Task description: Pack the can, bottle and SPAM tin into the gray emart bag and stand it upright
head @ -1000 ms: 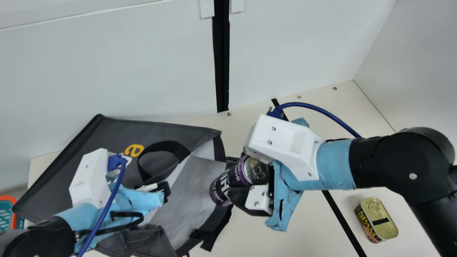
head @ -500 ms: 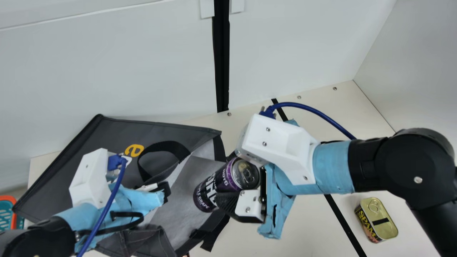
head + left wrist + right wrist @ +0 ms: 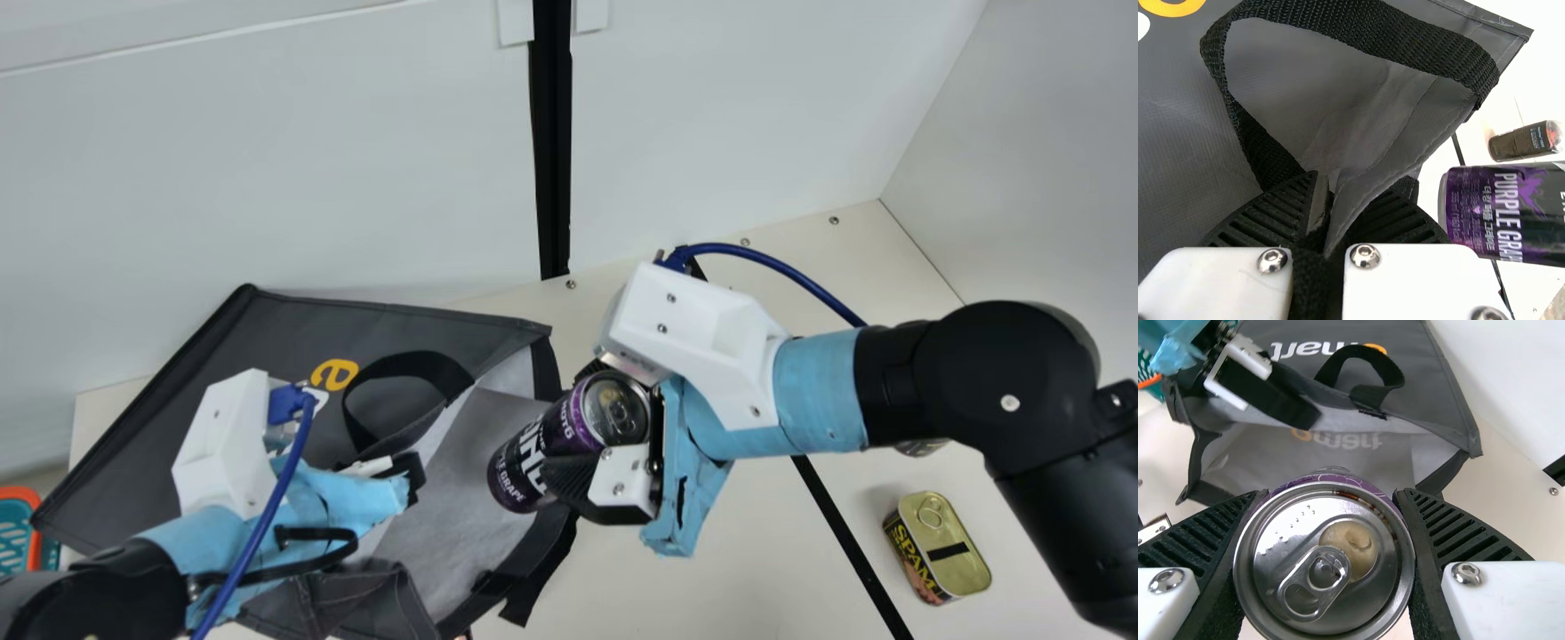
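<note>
While the right end effector [image 3: 564,420] clamps one purple can [image 3: 569,431] at the mouth of one gray emart bag [image 3: 276,342], the left end effector [image 3: 407,477] pinches its edge; right on the worktop [image 3: 756,560], one SPAM tin [image 3: 942,547] sits near, one dark container [image 3: 1518,143] farther.

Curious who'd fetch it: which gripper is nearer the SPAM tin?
Right. The right gripper, holding the grape can, is left of the SPAM tin; the left gripper, gripping the bag, is farther left.
</note>
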